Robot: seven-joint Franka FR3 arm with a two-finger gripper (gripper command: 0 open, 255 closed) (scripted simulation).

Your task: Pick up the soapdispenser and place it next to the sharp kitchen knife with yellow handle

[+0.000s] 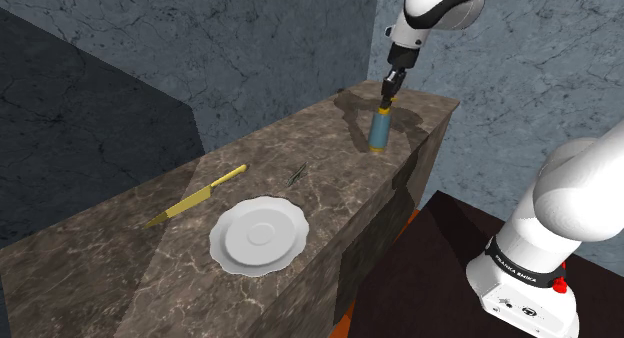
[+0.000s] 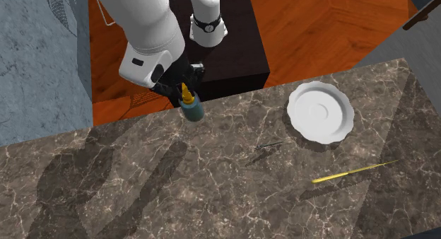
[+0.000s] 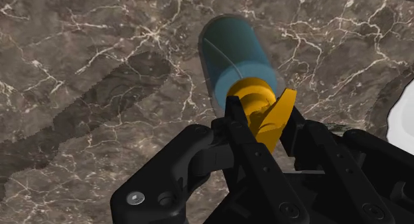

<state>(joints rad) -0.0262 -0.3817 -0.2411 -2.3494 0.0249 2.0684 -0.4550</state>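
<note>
**Gripper clamped on the dispenser's pump at the counter's far end**

Going from the shoulder view's left: the knife (image 1: 197,197) lies flat on the brown marble counter (image 1: 110,266), all yellowish, set on a diagonal. Just beside it, nearer the counter's front edge, sits a white scalloped plate (image 1: 259,236), apart from the knife. Further right lies a small thin dark object (image 1: 297,172), too small to name.

Next comes the soap dispenser (image 1: 381,129) — a blue cylinder with a yellow pump top — standing upright near the counter's far end, well apart from the knife and the plate. Whether its base rests on the stone or hangs just above it cannot be told. The gripper (image 1: 392,84) comes down on it from above, and the white arm (image 1: 570,201) rises from the stand (image 1: 520,296) at the lower right.

In the wrist view the gripper (image 3: 262,120) has its two black fingers (image 3: 237,126) closed narrowly on the yellow pump, one on each side, with the soap dispenser's blue body (image 3: 232,54) reaching out beyond them over the marble.

The second exterior view shows, from its left, the gripper (image 2: 182,88) and soap dispenser (image 2: 193,107) at the counter's edge by the stand (image 2: 233,57), then the dark object (image 2: 267,146), the plate (image 2: 321,112) and, furthest right, the knife (image 2: 353,171).
</note>
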